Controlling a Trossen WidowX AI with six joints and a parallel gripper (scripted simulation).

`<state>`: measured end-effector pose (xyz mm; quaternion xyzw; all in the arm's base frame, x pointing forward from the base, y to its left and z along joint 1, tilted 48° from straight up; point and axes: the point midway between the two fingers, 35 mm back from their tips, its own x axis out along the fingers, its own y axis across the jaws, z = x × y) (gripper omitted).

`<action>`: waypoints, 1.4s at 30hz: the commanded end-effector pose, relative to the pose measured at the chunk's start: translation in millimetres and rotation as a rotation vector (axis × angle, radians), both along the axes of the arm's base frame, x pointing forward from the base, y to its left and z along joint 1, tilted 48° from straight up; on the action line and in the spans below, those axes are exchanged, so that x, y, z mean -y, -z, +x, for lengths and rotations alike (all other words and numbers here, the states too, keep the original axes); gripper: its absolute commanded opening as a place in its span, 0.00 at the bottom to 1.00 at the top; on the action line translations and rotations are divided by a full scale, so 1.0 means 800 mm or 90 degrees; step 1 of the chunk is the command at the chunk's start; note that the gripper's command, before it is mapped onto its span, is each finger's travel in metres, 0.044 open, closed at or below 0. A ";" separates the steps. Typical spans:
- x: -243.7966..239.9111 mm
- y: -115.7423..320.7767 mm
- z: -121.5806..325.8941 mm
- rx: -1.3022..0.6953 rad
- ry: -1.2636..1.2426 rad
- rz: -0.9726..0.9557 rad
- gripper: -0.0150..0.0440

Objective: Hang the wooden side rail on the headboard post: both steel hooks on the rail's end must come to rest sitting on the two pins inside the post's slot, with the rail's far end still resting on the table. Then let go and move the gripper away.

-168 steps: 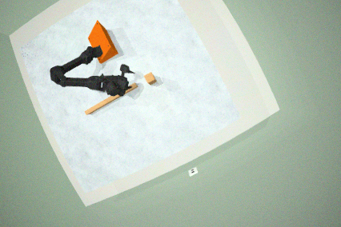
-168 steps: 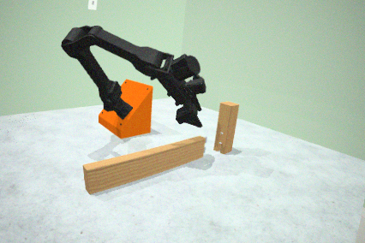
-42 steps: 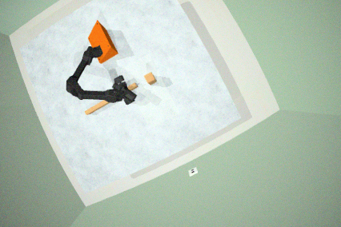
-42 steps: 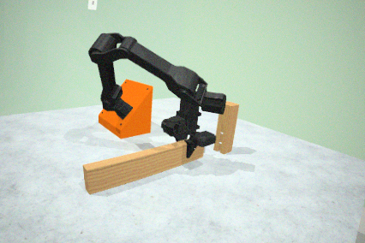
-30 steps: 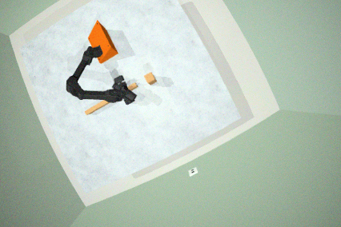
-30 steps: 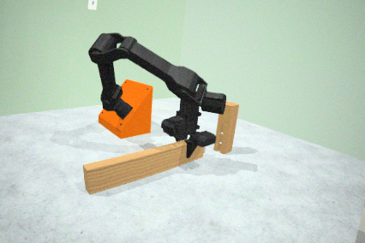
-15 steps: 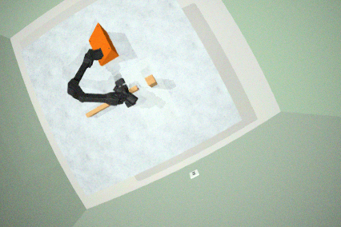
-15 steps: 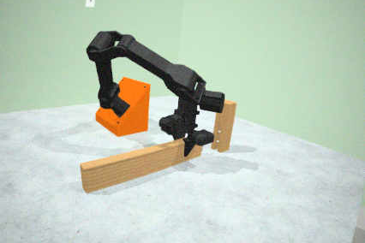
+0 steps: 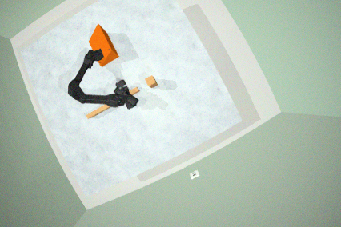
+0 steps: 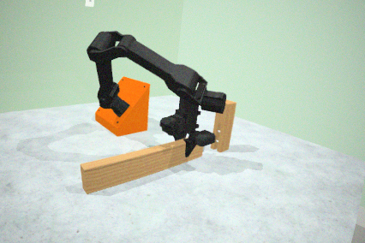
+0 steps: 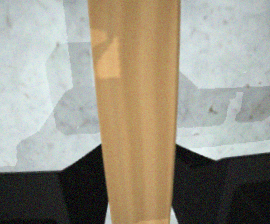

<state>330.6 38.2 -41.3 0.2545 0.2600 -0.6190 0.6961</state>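
Note:
The wooden side rail (image 9: pixel 97 111) (image 10: pixel 128 167) (image 11: pixel 141 65) stands on its narrow edge, its far end on the table. My gripper (image 9: pixel 126 93) (image 10: pixel 185 145) (image 11: pixel 133 142) points down and is shut on the rail near its post-side end, one finger on each broad side. Whether that end is lifted off the table I cannot tell. The headboard post (image 9: pixel 150 81) (image 10: pixel 227 125) stands upright just beyond that end, with a gap between them. Small light spots show on the post's rail-facing side in the exterior view. The steel hooks cannot be made out.
An orange wedge-shaped block (image 9: pixel 105 47) (image 10: pixel 136 108) stands at the arm's base. The black arm (image 9: pixel 96 98) (image 10: pixel 150 61) reaches over the rail from there. The pale table top (image 9: pixel 172 139) (image 10: pixel 206 209) lies beneath everything.

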 end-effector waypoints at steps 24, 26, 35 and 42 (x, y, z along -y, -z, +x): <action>-0.001 0.000 0.009 0.000 0.000 0.000 0.25; -0.001 0.000 0.009 0.000 0.000 0.000 0.25; -0.002 -0.001 0.009 0.000 -0.006 -0.002 0.25; -0.003 -0.002 0.009 0.000 -0.006 -0.002 0.25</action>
